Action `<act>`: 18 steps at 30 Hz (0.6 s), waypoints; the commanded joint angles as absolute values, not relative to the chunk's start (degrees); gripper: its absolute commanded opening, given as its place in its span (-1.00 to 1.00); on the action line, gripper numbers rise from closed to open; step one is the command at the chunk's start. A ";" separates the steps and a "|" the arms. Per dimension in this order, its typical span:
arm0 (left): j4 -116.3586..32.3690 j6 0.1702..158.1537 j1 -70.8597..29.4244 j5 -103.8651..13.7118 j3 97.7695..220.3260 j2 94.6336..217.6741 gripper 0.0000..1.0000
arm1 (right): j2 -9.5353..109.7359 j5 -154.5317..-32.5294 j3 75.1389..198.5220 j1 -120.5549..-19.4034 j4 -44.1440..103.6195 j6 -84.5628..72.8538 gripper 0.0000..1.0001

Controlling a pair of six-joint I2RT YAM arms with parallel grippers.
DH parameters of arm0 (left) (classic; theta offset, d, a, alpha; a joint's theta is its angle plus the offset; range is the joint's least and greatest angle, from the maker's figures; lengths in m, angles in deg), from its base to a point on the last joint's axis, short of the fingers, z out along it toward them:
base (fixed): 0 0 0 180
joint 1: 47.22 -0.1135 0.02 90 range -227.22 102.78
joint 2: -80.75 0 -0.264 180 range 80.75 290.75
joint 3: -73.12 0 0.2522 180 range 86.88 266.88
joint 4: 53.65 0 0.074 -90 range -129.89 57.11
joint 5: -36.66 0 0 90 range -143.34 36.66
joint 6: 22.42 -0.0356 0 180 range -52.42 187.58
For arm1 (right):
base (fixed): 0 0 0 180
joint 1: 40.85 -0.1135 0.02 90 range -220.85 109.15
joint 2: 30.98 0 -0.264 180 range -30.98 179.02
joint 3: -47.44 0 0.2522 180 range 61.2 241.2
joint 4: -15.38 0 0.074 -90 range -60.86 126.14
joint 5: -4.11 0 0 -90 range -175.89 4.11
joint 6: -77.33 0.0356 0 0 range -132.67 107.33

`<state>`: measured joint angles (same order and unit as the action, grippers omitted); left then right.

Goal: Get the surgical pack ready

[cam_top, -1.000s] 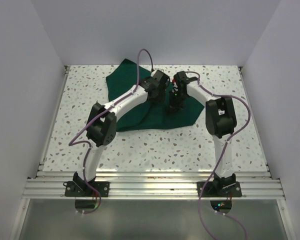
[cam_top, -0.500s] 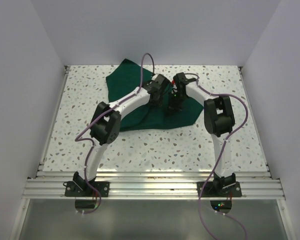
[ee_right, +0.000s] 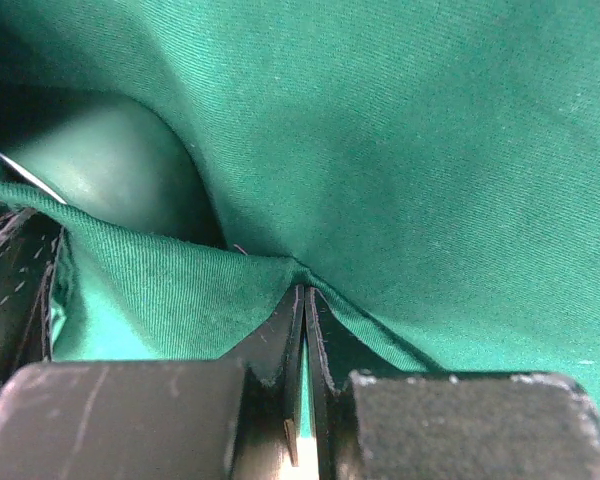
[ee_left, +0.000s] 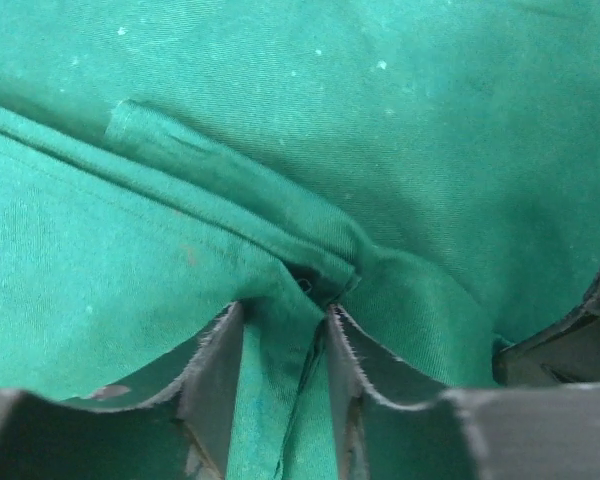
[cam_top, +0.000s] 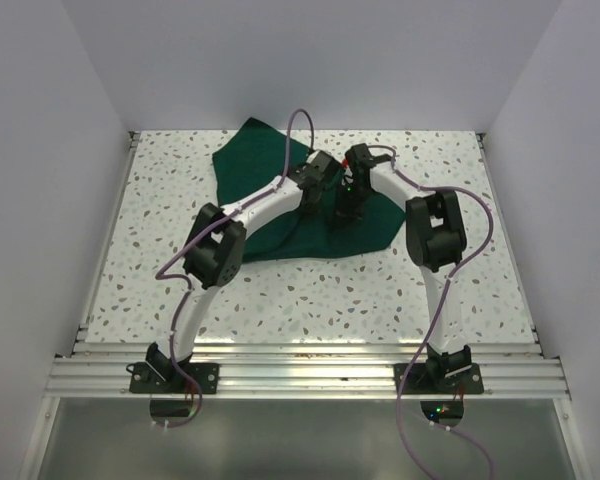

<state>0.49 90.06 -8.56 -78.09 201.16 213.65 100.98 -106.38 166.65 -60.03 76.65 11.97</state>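
the surgical pack (cam_top: 270, 165) shows from above as 1 dark green cloth, matte and soft, spread in an uneven, many-cornered shape on the far half of the speckled white table (cam_top: 310, 290). 2 white arms reach onto it, each trailing 1 purple cable (cam_top: 298, 120). the left pincer (cam_top: 318, 200) and the right pincer (cam_top: 348, 212) point down at the cloth's middle, just beside each other. their jaws are too small to read here.

in the left wrist view the surgical pack (ee_left: 380, 150) fills the frame: fine twill weave, a few pale specks, and 1 stitched hem running as a raised ridge from upper left to centre. the left pincer (ee_left: 280, 320) stands about half closed, its 2 dark, rough-edged fingers (ee_left: 215, 370) pressing either side of a gathered fold that fills the gap between them.

in the right wrist view the surgical pack (ee_right: 430, 150) slopes up as a taut green sheet, with 1 smooth, shadowed bulge at upper left and a folded edge crossing below it. the right pincer (ee_right: 303, 295) is nearly closed, its 2 black fingers (ee_right: 270, 345) nipping a thin crease of cloth at their tips.
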 commanded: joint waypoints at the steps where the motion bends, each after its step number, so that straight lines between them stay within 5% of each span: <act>1: -2.54 87.36 -8.90 -79.88 203.60 214.34 -0.25 | 101.73 -106.63 169.82 -60.01 77.48 12.12 -0.92; 7: -2.01 85.95 -9.07 -78.83 204.56 212.24 -1.00 | 102.61 -106.63 171.06 -60.10 78.01 11.77 -0.92; 18: -3.94 85.42 -8.98 -73.65 199.91 201.87 -1.00 | 103.67 -106.54 171.67 -60.10 78.53 11.41 -0.92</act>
<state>0.07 86.37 -8.69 -76.17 200.26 208.73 102.66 -106.45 169.53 -60.03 77.63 11.93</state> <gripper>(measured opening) 0.017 0.040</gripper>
